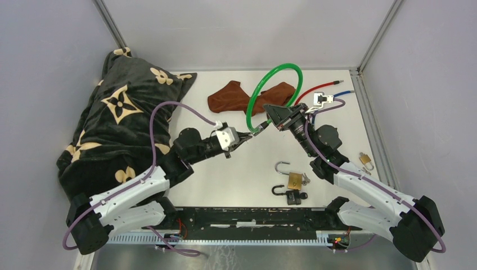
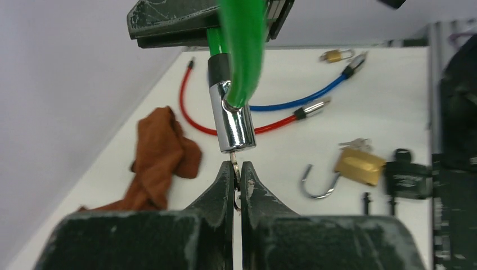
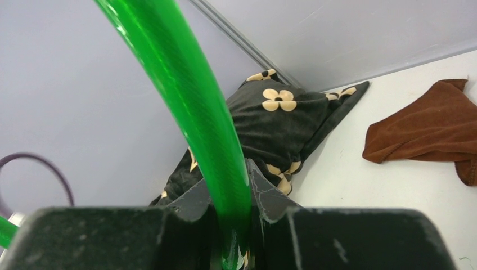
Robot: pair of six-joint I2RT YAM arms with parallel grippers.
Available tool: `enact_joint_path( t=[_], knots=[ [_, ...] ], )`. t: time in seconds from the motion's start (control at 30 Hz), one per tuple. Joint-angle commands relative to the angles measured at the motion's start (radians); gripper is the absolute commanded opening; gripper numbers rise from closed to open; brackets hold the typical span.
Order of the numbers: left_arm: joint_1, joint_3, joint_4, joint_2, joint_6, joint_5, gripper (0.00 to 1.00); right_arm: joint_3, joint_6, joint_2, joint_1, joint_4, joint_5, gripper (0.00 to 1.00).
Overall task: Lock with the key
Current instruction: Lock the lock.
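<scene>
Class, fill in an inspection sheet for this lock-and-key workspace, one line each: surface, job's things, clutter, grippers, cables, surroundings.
Surface: white table, no spills seen.
Job's things: green cable lock held above the table; key at its chrome cylinder end.
Clutter: brown cloth, black patterned blanket, open brass padlock, small brass padlock, black padlock, red cable, blue cable.
Grippers: left gripper shut on the key; right gripper shut on the green cable lock.
Cables: purple leads loop along both arms.
Surroundings: grey walls, metal frame posts.
</scene>
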Motion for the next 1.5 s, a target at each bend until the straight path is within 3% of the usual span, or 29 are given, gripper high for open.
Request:
enact_joint_path(
  t=[0.0,0.33,0.7,0.83,0.93,1.1,1.27,1.47],
  knots=[
    [0.072,0.057,0.003,0.011,-0.524,0.327,0.02,0.024,0.008,-0.001,0.001,0.104,-0.036,0.0],
    [0.096,0.027,0.106,0.057,-0.842,0.32,0.02,0.025,0.017,0.008,0.001,0.108,-0.055,0.0],
    [0.098,0.029,0.129,0.034,-0.804,0.316,0.02,0.017,0.008,0.003,-0.001,0.11,-0.048,0.0],
    [0.105,0.009,0.102,0.006,-0.745,0.273,0.42,0.016,0.007,0.001,-0.003,0.108,-0.044,0.0],
    [0.122,-0.02,0.07,-0.026,-0.696,0.248,0.55,0.018,0.0,-0.003,-0.002,0.098,-0.039,0.0],
    [0.147,-0.045,0.035,-0.083,-0.586,0.255,0.67,0.024,-0.01,-0.007,-0.002,0.084,-0.036,0.0],
    [0.146,0.016,0.145,-0.09,-0.465,0.196,0.72,0.024,-0.007,0.005,-0.003,0.087,-0.037,0.0],
    [0.143,0.046,0.306,-0.022,-0.55,0.164,0.72,0.03,0.002,0.021,-0.002,0.099,-0.055,0.0]
  ],
)
